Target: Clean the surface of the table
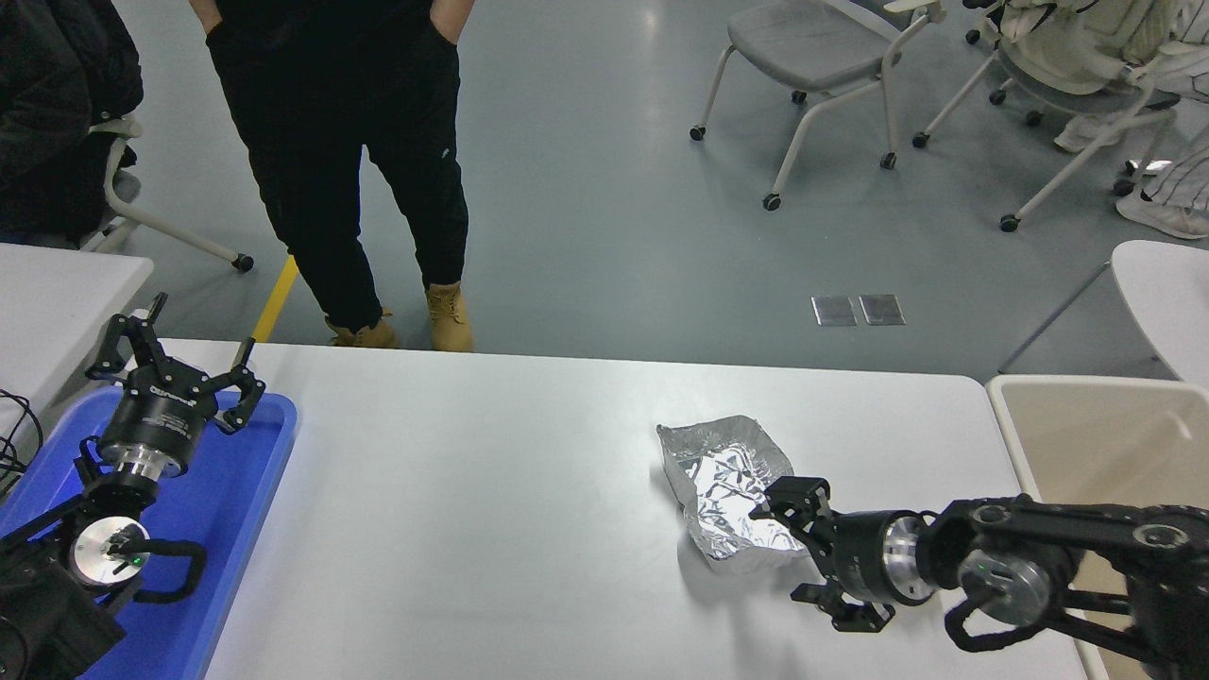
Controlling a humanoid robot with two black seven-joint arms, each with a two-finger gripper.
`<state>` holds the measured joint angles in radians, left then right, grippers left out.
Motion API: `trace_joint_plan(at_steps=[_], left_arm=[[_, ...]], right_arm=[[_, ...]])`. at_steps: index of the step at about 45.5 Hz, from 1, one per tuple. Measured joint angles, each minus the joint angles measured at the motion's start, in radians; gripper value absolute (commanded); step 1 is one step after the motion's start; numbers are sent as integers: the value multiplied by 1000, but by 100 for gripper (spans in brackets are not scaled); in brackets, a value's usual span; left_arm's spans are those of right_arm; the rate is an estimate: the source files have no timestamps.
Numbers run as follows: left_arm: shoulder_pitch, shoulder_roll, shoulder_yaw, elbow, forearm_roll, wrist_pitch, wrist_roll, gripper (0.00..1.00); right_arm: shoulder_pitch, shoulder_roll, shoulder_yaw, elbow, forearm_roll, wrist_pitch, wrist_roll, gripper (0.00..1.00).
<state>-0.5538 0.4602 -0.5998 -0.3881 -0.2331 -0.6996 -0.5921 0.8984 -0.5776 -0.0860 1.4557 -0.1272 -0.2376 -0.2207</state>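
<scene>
The white table surface (491,491) fills the middle of the head view. A crumpled piece of silver foil (723,477), shaped like a shallow tray, lies on it right of centre. My right gripper (779,557) comes in from the right edge and is open at the foil's near right corner. Its upper finger (789,499) lies over the foil's right edge and its lower finger (836,609) is above the table just in front of it. My left gripper (189,354) is parked, open and empty, above the blue tray at the lower left.
A blue plastic tray (236,510) sits at the table's left end. A beige bin (1086,425) stands past the right end. A person in black trousers (349,189) stands at the far side. Wheeled chairs (812,57) and smaller white tabletops (1166,293) stand around.
</scene>
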Motion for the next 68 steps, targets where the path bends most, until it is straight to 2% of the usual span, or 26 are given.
trace_joint_plan(at_steps=[15,31,37,45,46,54,59,64,68], left_arm=[[0,0,0,0,0,0,0,100],[0,0,0,0,0,0,0,100],[0,0,0,0,0,0,0,100],[0,0,0,0,0,0,0,100],[0,0,0,0,0,0,0,100],[0,0,0,0,0,0,0,100],[0,0,0,0,0,0,0,100],[0,0,0,0,0,0,0,100],[0,0,0,0,0,0,0,100]], right_arm=[[-2,79,-7,-137,13,-12,-2,100],[-4,113,-37,-198,38,-11,-3,97],[-1,118,-63,-211,37,-9,-3,87],[5,121,-88,-221,34,-5,-11,58],[5,121,-90,-221,35,-4,-14,49],[14,123,-98,-229,38,8,-56,27],[22,124,-101,-232,41,13,-80,19],[28,124,-101,-234,43,19,-99,1],[34,124,-97,-235,44,24,-117,0]])
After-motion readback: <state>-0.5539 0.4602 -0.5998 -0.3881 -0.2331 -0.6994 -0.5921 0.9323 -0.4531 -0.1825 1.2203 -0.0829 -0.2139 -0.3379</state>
